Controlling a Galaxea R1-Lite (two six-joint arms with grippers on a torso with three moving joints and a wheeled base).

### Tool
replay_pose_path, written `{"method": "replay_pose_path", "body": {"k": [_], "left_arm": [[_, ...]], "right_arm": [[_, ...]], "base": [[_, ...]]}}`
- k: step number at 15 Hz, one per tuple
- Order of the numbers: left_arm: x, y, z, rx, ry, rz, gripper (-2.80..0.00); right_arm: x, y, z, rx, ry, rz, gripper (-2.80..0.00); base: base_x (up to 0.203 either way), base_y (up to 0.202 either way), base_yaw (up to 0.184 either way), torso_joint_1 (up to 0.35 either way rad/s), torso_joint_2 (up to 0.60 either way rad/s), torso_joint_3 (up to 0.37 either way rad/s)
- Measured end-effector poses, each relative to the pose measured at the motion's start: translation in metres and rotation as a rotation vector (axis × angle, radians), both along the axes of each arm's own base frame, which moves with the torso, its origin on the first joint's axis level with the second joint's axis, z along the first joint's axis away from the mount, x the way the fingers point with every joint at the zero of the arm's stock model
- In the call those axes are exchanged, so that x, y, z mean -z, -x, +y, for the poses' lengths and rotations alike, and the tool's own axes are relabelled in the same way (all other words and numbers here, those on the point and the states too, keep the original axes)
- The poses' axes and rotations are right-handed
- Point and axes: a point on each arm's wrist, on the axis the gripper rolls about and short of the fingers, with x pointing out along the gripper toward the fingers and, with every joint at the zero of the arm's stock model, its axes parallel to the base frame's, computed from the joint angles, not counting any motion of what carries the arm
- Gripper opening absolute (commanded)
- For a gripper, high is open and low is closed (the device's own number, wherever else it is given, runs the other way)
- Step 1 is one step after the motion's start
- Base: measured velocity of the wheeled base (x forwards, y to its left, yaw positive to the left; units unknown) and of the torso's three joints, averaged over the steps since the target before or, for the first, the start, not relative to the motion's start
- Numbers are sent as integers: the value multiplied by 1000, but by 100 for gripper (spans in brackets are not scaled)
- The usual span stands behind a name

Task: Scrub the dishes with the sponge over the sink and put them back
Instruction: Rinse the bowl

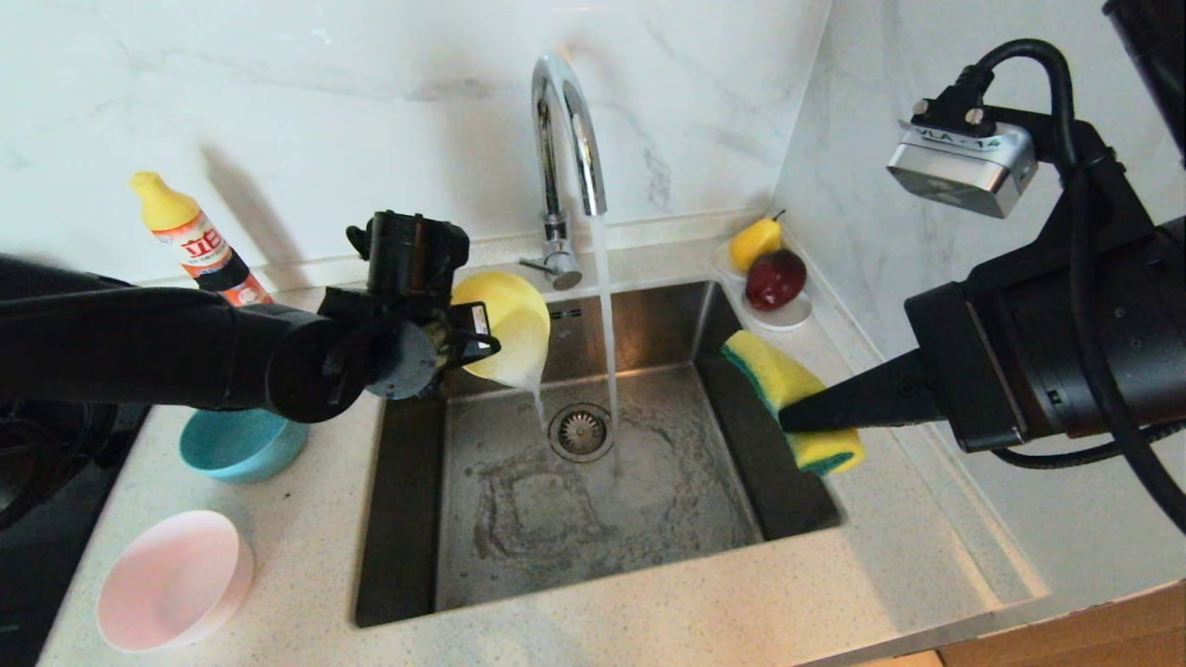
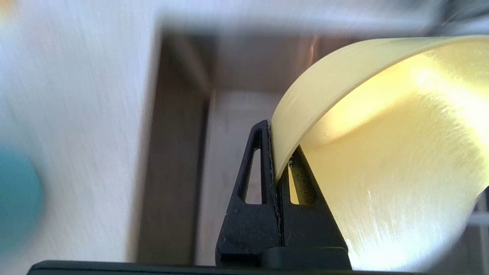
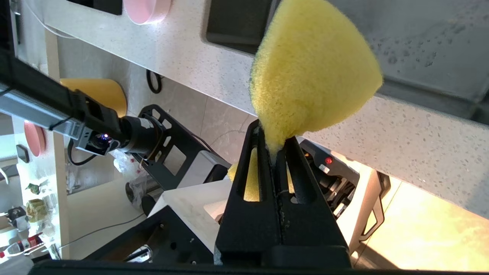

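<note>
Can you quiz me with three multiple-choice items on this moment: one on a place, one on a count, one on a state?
1. Where is the yellow bowl?
A. On the counter beside the pink bowl
B. Held tilted over the sink, left of the tap's stream
C. Lying on the drain strainer

2. How many bowls rest on the counter left of the sink?
A. One
B. Two
C. Three

3. What is the state of the tap?
A. Off and dry
B. Running, water falling beside the drain
C. Covered by the sponge

Answers:
1 B: the left gripper pinches the bowl's rim, and water drips from its lower edge into the basin.
2 B: only the blue bowl and the pink bowl sit there.
3 B: a stream falls from the spout, while the right gripper holds the sponge at the sink's right edge.
</note>
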Motion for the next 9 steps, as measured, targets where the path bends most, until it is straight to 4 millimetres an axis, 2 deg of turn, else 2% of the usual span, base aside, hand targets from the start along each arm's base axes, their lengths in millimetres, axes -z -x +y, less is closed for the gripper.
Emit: {"method": "replay_pose_path", "body": {"k": [5, 9], "left_arm": [[-53, 18, 9, 24, -126, -393, -280], [-94, 40, 18, 3, -109, -644, -280]], "right_arm": [[3, -3, 0, 9, 2, 3, -280], [3, -4, 2, 7, 4, 4, -280]], "base": [[0, 0, 0, 0, 0, 0], [0, 0, 0, 0, 0, 0]]}}
